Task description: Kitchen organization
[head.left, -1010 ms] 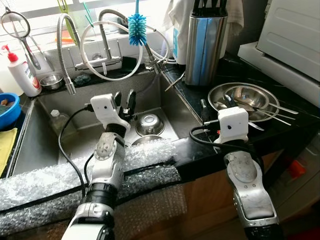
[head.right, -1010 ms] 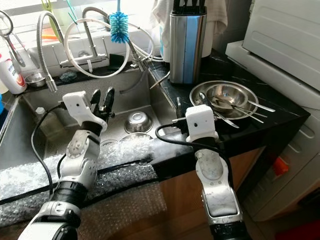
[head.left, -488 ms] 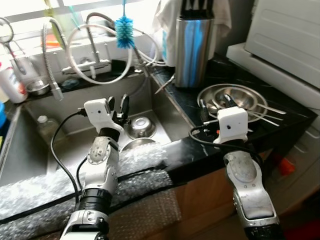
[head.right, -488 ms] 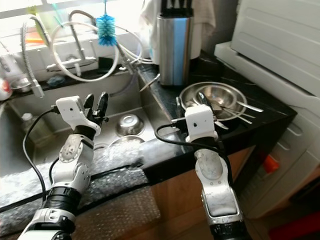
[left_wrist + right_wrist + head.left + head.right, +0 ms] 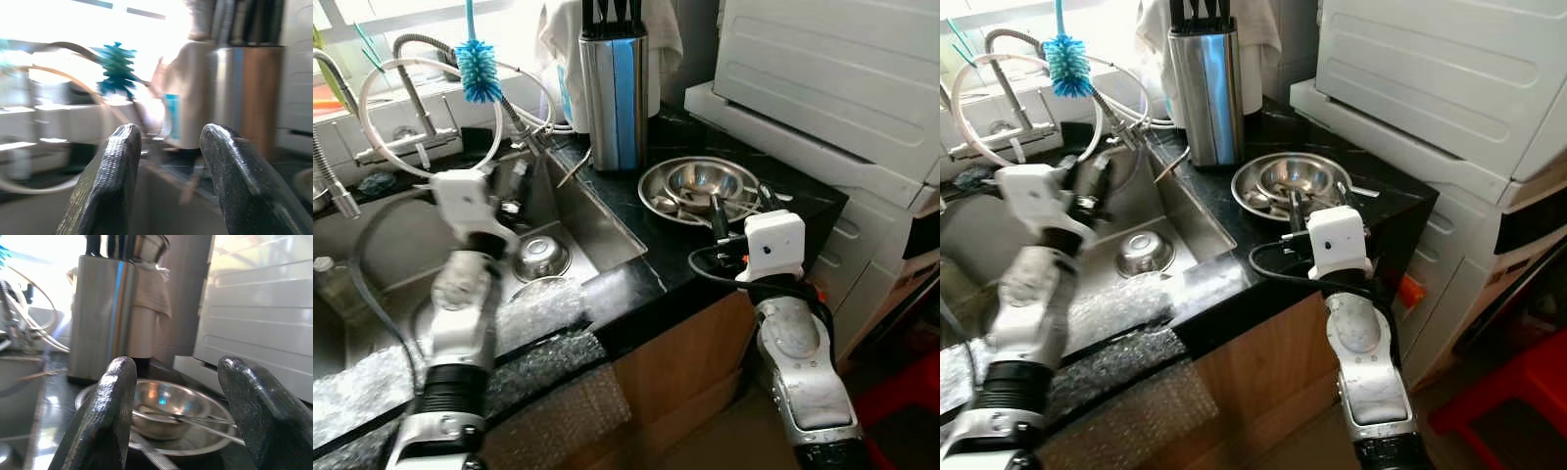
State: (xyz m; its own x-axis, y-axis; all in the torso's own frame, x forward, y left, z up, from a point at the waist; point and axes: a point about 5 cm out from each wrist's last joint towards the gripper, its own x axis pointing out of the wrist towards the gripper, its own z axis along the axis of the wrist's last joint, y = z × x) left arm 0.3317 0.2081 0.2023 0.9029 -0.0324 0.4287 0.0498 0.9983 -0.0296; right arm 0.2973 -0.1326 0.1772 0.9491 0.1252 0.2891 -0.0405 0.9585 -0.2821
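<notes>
Facing you: a dark counter (image 5: pixel 773 196) with a steel sink (image 5: pixel 597 230) set into its left part; bubble wrap (image 5: pixel 533 313) covers the near sink edge
Right gripper (image 5: pixel 741 203): raised just over the counter's near edge, in front of the steel bowls (image 5: pixel 697 188); your wrist view has its fingers (image 5: pixel 105 416) spread wide with nothing between them
Left gripper (image 5: pixel 514 186): above the sink, blurred in both eye views; its fingers (image 5: pixel 107 191) stand apart, holding nothing
Steel bowls: a smaller shiny bowl nested in a wide shallow one, with long metal utensils (image 5: pixel 195 423) lying across them; they sit on the counter beyond the right gripper, left of the white appliance (image 5: pixel 832 78)
Small bowl (image 5: pixel 541 258): lying on the sink floor, beyond the bubble wrap
Knife block (image 5: pixel 614 88): tall, brushed steel, upright at the counter's back, beyond the bowls
Blue brush (image 5: pixel 478 59): hanging by the tap hoses (image 5: pixel 406 117) behind the sink
Change for you: the whole scene has slid left against half a second ago, so the camera turned right; more of the white appliance shows; the left arm now looks smeared
</notes>
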